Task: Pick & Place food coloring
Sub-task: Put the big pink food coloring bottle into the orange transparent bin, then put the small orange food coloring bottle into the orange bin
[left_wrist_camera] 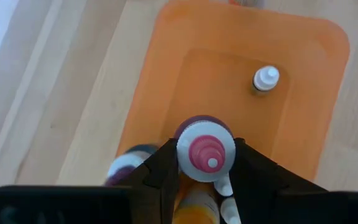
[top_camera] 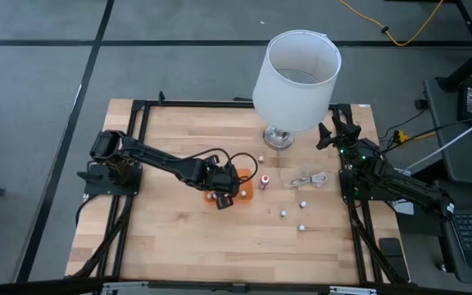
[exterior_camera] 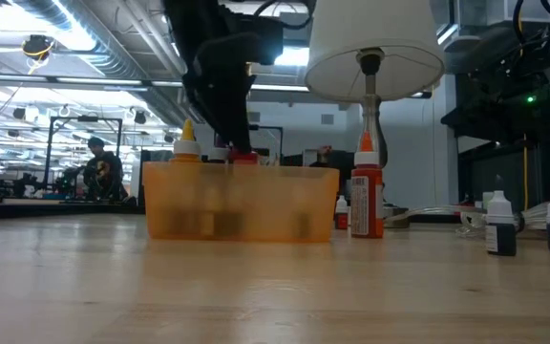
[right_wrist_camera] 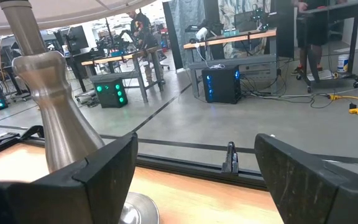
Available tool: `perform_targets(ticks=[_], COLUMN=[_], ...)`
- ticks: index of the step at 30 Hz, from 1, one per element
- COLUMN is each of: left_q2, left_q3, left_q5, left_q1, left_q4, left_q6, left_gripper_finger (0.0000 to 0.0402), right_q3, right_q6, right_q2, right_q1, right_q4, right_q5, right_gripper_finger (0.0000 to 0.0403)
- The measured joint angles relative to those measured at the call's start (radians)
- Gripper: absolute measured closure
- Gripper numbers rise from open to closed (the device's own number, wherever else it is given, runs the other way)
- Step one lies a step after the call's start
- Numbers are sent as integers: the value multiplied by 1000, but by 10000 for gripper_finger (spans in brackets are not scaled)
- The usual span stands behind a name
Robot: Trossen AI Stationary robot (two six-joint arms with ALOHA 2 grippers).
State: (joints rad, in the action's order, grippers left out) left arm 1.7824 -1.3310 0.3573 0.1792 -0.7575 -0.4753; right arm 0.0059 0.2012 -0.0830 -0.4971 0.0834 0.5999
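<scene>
An orange tray [top_camera: 242, 185] lies at the table's middle and also shows in the left wrist view [left_wrist_camera: 247, 81]. My left gripper [top_camera: 224, 197] is over the tray's near end, shut on a small dropper bottle with a pink cap [left_wrist_camera: 205, 152]. More bottles stand in the tray: a white-capped one [left_wrist_camera: 265, 79] and a yellow one [left_wrist_camera: 197, 205]. Several loose bottles stand upright on the table to the right, among them a red one [top_camera: 265, 180] and a pale-capped one [top_camera: 304, 202]. My right gripper [top_camera: 338, 131] is open and empty by the lamp at the far right. My left gripper pinches the bottle just under its pink cap, at the white collar [left_wrist_camera: 185, 144], between its two fingers [left_wrist_camera: 160, 168]. The fingers come from above, pointing down. The bottle stands upright over the tray; whether its base is on the tray floor is hidden by the tray wall.
A tall lamp with a white shade [top_camera: 295, 70] stands on a metal base [top_camera: 279, 138] at the far middle. A coiled white cable [top_camera: 310, 179] lies right of the tray. Bare wooden tabletop [top_camera: 179, 238] lies toward the near edge.
</scene>
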Motion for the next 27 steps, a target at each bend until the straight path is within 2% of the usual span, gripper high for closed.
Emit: perform_targets(ticks=[12, 20, 27], left_q2=[-1, -1, -1], left_q3=[40, 39, -22], left_q5=[-19, -46, -50], left_q1=[12, 10, -1], left_q4=[0, -9, -53], left_q6=[-27, -27, -27], left_gripper_finger=[287, 220, 202], right_q3=[0, 0, 0], right_q6=[0, 0, 0], right_q2=[0, 0, 0], right_q1=[0, 0, 0], right_q4=[0, 0, 0], right_q5=[0, 0, 0], right_gripper_finger=[79, 79, 79])
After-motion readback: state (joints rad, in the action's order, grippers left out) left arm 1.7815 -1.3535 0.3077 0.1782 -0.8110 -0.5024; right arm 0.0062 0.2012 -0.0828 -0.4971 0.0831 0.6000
